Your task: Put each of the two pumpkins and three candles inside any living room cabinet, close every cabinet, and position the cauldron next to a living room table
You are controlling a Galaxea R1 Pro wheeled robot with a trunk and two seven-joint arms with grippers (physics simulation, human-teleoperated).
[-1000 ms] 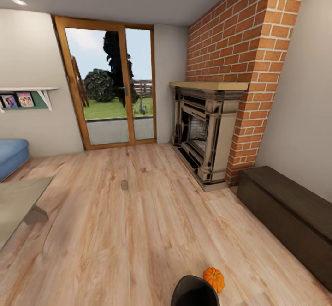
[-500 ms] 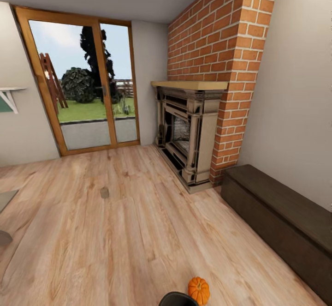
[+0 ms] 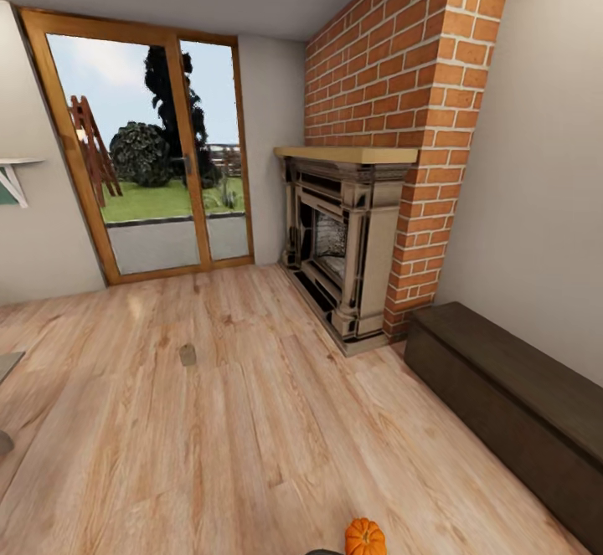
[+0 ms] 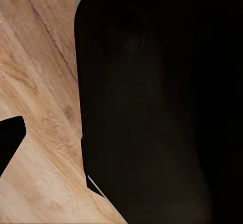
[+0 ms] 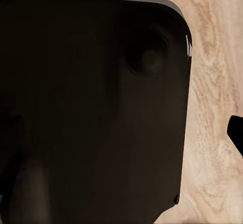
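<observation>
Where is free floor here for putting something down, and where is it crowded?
Bare wooden floor spreads between the glass door, fireplace and cabinet, except one small candle. The bottom edge is tighter: a pumpkin lies there.

Your left wrist camera gives you a broad matte-black body panel (image 4: 152, 107) with rounded corners and a shallow round dimple, and your right wrist camera a matching black panel (image 5: 91, 107) with its own round recess.

Head camera faces fireplace (image 3: 347, 245) — wrist cameras close over shared floor (image 4: 35, 97).
</observation>
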